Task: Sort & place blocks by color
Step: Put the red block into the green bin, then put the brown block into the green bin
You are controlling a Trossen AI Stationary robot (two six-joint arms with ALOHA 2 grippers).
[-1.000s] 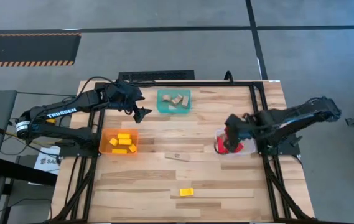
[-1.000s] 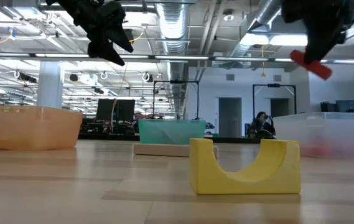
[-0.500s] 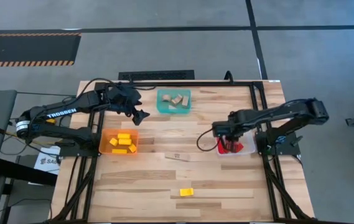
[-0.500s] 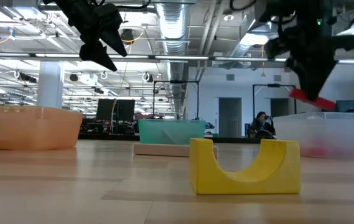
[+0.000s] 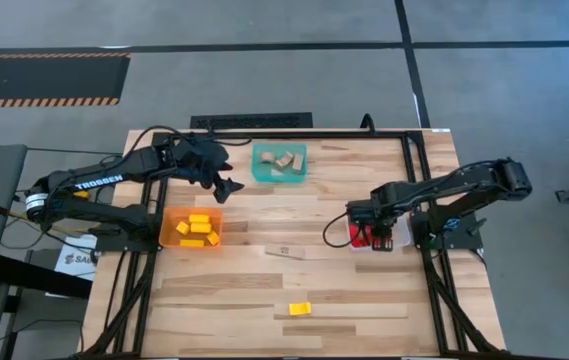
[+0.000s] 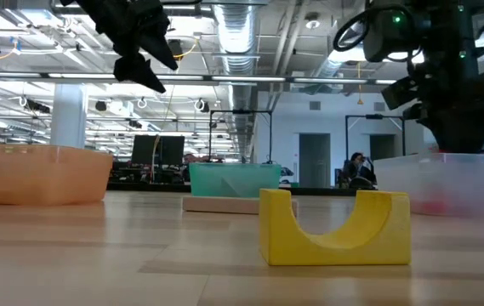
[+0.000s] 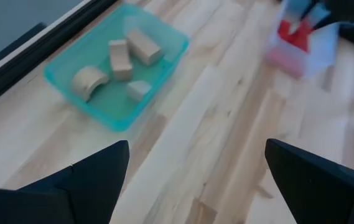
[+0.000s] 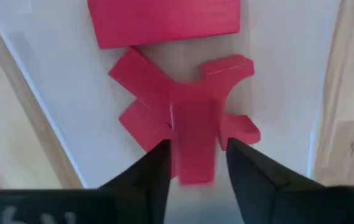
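Observation:
My right gripper (image 5: pixel 372 236) points down into the clear bin (image 5: pixel 402 238) at the table's right. Its fingers stand open on either side of a red bar block (image 8: pixel 194 143), which lies over other red blocks (image 8: pixel 140 87) in the bin. My left gripper (image 5: pixel 232 184) hangs open and empty in the air between the orange bin (image 5: pixel 168 240) of yellow blocks and the teal bin (image 5: pixel 261 176) of tan blocks. A yellow arch block (image 5: pixel 300 309) lies on its back, hollow up, near the front edge. A flat tan bar (image 5: pixel 285 251) lies at the table's middle.
The teal bin (image 7: pixel 117 112) holds several tan blocks. The table's black frame rails (image 5: pixel 430 270) run along its left and right sides. Bare wood lies between the bins and around the yellow arch (image 6: pixel 335 228).
My right gripper has come down over the clear bin while rolling about, bringing the red bar from high and slanted down among the red blocks there. My left gripper has rolled a little in place.

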